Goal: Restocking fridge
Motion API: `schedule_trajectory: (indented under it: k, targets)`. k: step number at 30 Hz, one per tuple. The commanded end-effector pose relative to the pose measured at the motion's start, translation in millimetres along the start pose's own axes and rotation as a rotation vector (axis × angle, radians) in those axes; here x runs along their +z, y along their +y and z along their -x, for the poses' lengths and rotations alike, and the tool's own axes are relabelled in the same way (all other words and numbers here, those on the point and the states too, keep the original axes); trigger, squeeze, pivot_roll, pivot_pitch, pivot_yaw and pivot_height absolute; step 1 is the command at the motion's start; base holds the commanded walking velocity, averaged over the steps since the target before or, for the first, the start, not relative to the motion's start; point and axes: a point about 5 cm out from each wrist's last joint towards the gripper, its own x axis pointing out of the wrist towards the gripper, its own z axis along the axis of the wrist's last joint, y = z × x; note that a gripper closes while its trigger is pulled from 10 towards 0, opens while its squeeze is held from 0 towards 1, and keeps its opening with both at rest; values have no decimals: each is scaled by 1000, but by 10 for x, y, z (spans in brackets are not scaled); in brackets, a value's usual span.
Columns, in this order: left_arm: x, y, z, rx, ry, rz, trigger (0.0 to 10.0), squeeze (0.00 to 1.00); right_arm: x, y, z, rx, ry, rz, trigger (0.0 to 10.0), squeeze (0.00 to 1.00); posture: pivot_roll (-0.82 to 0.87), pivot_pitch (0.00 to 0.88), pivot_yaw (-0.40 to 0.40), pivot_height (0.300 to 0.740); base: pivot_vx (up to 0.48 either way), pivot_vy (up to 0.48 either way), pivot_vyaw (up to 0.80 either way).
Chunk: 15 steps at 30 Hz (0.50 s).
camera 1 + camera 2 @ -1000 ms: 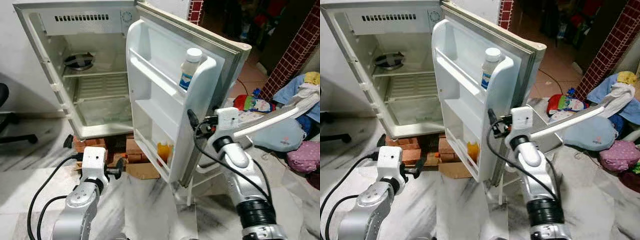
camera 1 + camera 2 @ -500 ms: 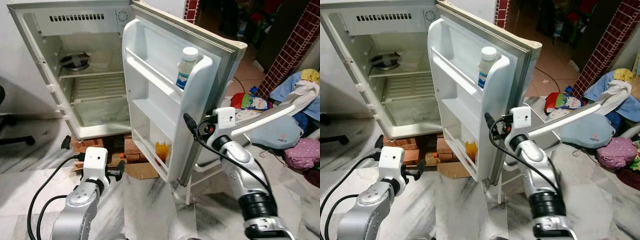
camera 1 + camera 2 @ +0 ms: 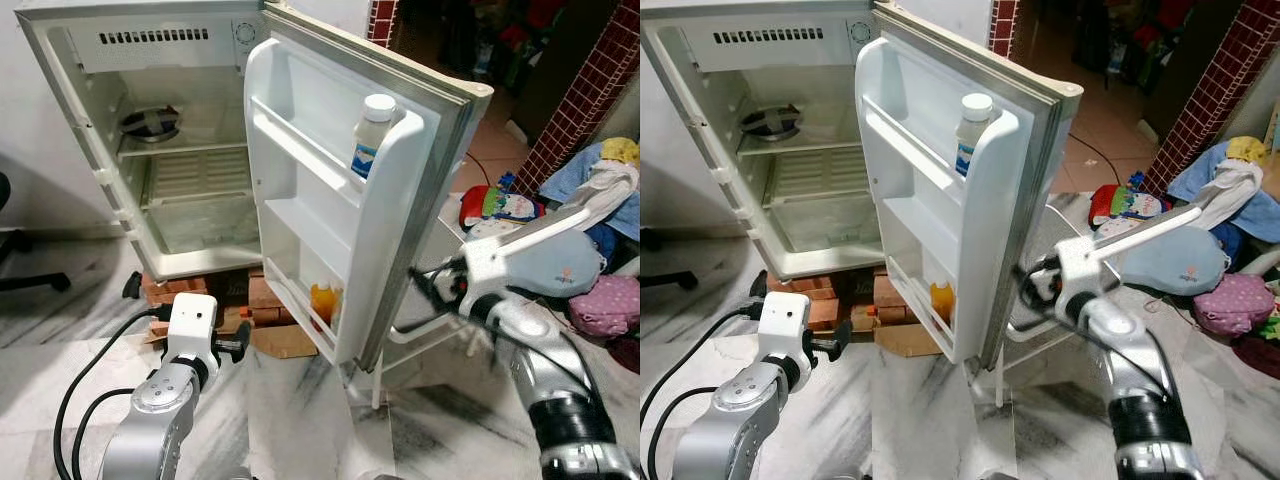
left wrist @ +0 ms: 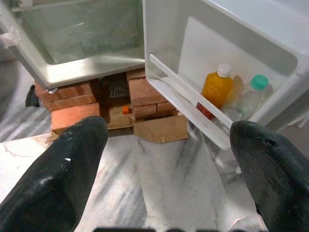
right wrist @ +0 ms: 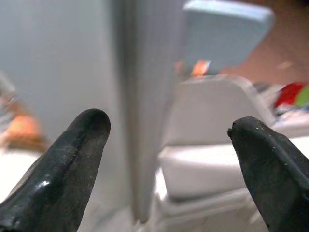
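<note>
The small fridge [image 3: 120, 200] stands open, its door [image 3: 330, 210] swung toward me. A white bottle with a blue label [image 3: 373, 135] stands in the upper door shelf. An orange bottle [image 4: 216, 87] and a clear bottle with a teal cap [image 4: 252, 94] sit in the bottom door shelf. My right gripper [image 5: 166, 123] is open just right of the door's outer edge [image 5: 140, 111], which is blurred ahead between the fingers. My left gripper [image 4: 166, 128] hangs open and low, over the marble floor in front of the fridge.
Red bricks [image 3: 165, 290] and flattened cardboard [image 3: 285, 340] lie under the fridge. A white-framed folding chair stands behind the door. Piled clothes and bags [image 3: 580, 240] fill the right. A metal bowl [image 3: 150, 122] sits on the top fridge shelf. A black chair base [image 3: 30, 275] is at the left.
My right gripper has drawn back to the right and slightly down, away from the door edge. The left arm holds still. The view shifted a little left early on.
</note>
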Motion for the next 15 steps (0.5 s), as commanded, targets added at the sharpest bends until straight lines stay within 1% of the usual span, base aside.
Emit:
schedule_trajectory:
  k: [1,2,3,6,7,8,9,10,11,12,13,14,15]
  targets:
    - [22,-6,-8,-10,4,-18,10000,0,211,-79,-34,-43,-93,7,10000,0,108,10,-34,740,0,0,0]
    - [25,-6,-9,-9,3,-20,10000,0,361,-80,-67,-27,-154,2,10000,0,112,9,-36,740,0,0,0]
    - [25,-6,-9,-9,3,-20,10000,0,361,-80,-67,-27,-154,2,10000,0,112,9,-36,740,0,0,0]
    - [28,-6,-11,-5,1,-22,10000,0,698,-63,-120,10,-300,4,10000,0,117,9,-37,740,0,0,0]
    - [24,-7,-10,-5,3,-22,10000,0,773,-50,-133,25,-333,-6,10000,0,118,9,-37,740,0,0,0]
    - [18,-8,-10,-3,9,-26,10000,0,854,-12,-150,66,-361,-15,10000,0,122,9,-42,740,0,0,0]
    - [16,-13,-10,-4,9,-30,10000,0,936,39,-171,124,-384,-67,10000,0,126,9,-43,740,0,0,0]
    - [16,-13,-10,-4,9,-30,10000,0,936,39,-171,124,-384,-67,10000,0,126,9,-43,740,0,0,0]
    - [16,-15,-10,-5,9,-32,10000,0,988,75,-183,165,-398,-103,10000,0,126,9,-43,740,0,0,0]
    - [16,-17,-8,-4,9,-33,10000,0,1054,165,-176,265,-410,-160,10000,0,129,10,-46,740,0,0,0]
    - [16,-18,-8,-4,9,-33,10000,0,1092,226,-166,332,-417,-195,10000,0,130,9,-47,740,0,0,0]
    - [14,-16,-4,-2,9,-33,10000,0,1151,353,-102,476,-428,-242,10000,0,132,9,-48,740,0,0,0]
    - [12,-13,1,1,10,-32,10000,0,1245,532,45,688,-446,-317,10000,0,133,10,-51,740,0,0,0]
